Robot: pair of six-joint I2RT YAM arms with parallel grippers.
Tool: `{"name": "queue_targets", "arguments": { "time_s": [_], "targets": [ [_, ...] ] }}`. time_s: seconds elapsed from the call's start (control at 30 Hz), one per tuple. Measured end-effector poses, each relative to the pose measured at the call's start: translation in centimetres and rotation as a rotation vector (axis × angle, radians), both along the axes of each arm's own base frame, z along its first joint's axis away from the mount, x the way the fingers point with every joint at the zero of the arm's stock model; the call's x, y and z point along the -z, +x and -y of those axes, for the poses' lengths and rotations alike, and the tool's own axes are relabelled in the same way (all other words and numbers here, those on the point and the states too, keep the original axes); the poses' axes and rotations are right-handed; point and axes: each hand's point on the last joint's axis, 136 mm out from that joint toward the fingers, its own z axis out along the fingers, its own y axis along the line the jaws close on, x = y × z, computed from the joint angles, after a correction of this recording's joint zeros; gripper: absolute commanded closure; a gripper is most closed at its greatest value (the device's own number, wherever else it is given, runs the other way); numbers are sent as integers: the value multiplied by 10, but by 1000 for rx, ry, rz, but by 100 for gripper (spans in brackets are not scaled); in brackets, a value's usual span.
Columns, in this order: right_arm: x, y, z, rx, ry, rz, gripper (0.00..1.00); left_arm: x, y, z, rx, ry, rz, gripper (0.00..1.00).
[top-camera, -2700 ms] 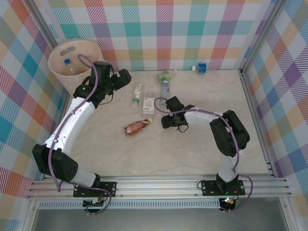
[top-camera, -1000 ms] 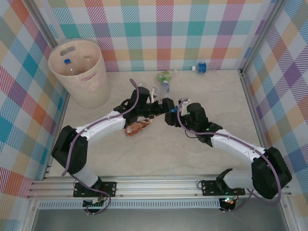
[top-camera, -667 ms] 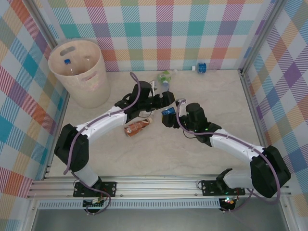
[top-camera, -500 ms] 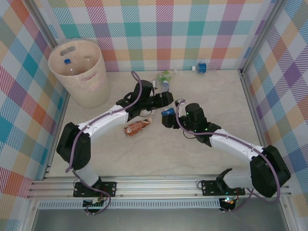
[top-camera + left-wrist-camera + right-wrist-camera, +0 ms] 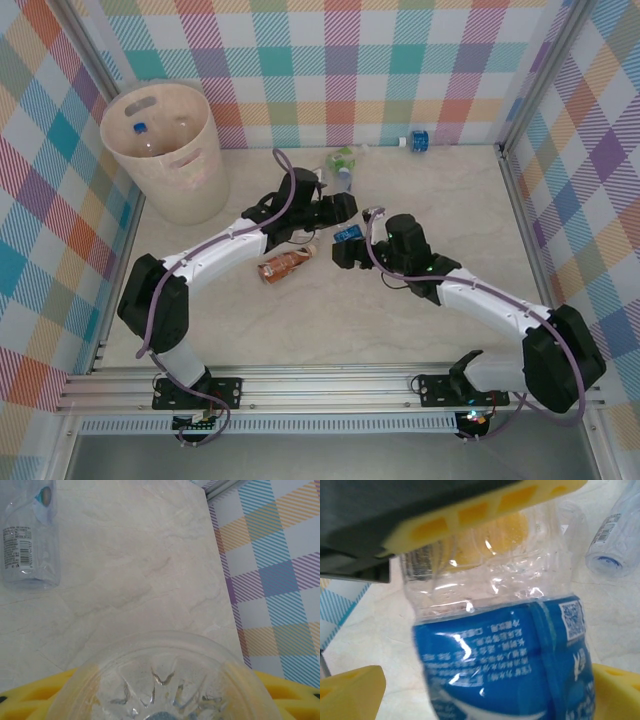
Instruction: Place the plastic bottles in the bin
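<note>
From above, my left gripper (image 5: 338,208) and right gripper (image 5: 340,250) met mid-way across the table (image 5: 400,335) around the blue-labelled bottle (image 5: 347,232). The bin (image 5: 190,185) stood well off to my left, so I judged this a handover. At my left wrist, the yellow pads (image 5: 35,700) pinched the bottle's clear base. At my right wrist, my fingers (image 5: 350,685) stood spread either side of the label, not squeezing.

Top camera high behind, looking down, both wrist cameras close on the same bottle (image 5: 500,670)
</note>
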Motion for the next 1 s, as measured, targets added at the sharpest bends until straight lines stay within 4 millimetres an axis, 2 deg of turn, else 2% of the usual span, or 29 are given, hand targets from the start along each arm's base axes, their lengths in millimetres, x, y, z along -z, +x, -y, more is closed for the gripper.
{"name": "queue_targets", "arguments": {
  "time_s": [0.3, 0.4, 0.53, 0.77, 1.0],
  "targets": [
    [-26, -13, 12, -6, 0, 70, 0, 0, 5, -6, -26, 5, 2, 43],
    [-40, -16, 18, 5, 15, 116, 0, 1, 8, -13, -49, 18, 1, 44],
    [-48, -17, 28, 42, 22, 164, 0, -1, 10, -25, -80, 31, 3, 44],
    [-44, -12, 44, 132, 16, 214, 0, -17, 12, -50, -132, 57, 33, 44],
    [-40, -8, 52, 183, 9, 223, 0, -37, 15, -89, -198, 115, 80, 43]
  ]
}}
